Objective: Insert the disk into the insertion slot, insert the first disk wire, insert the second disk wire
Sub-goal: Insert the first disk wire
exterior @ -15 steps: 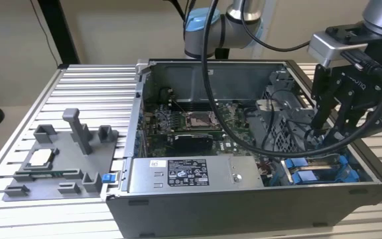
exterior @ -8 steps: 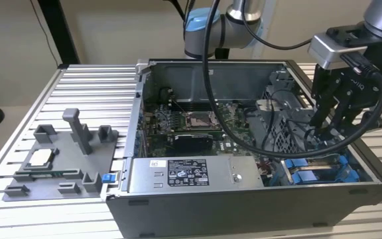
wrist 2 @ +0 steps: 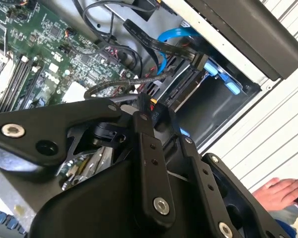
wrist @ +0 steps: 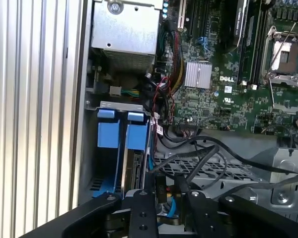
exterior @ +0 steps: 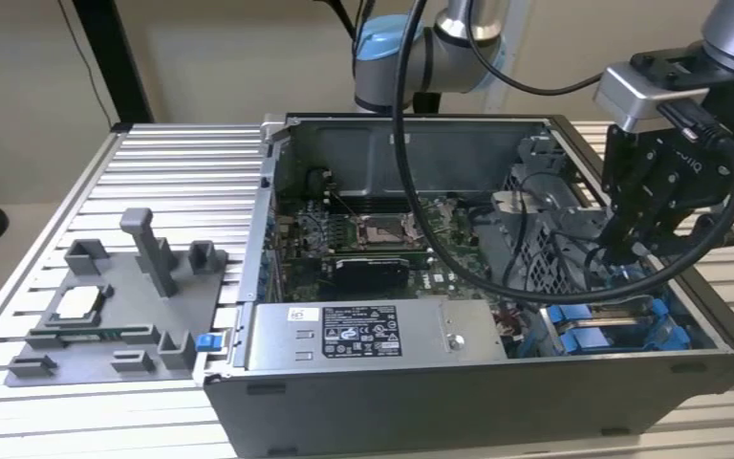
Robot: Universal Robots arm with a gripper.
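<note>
One grey tray with upright pegs lies well apart from the fingers, at the exterior view's left on the slatted tabletop. We judge it a parts rest, parked where the arm need not cross it.

Nearer the fingers stands the open computer case, laid on its side so that everything can be reached from above. Inside it come the grey box with a sticker, then the motherboard. Both are off to the side of the fingers and apart from them.

At the exterior view's right the gripper reaches down into the case, over the insertion slot. In the first wrist view the disk sits down inside the slot in its blue carrier, just ahead of the fingers, so we judge the disk step done.

The fingers seem to be pinching the dark plug of a disk wire. They hold it end-on toward the disk's edge, which is how such a plug must meet its socket. Whether it has gone home we cannot tell.

Room here is tight. The slot's metal wall and the case rim run close on one side of the fingers. Loose black cables loop over a perforated cage on the other side. The arm's own cable droops across the case interior. Beyond the case wall a person's hand shows at the edge of the second wrist view, clear of the fingers.
</note>
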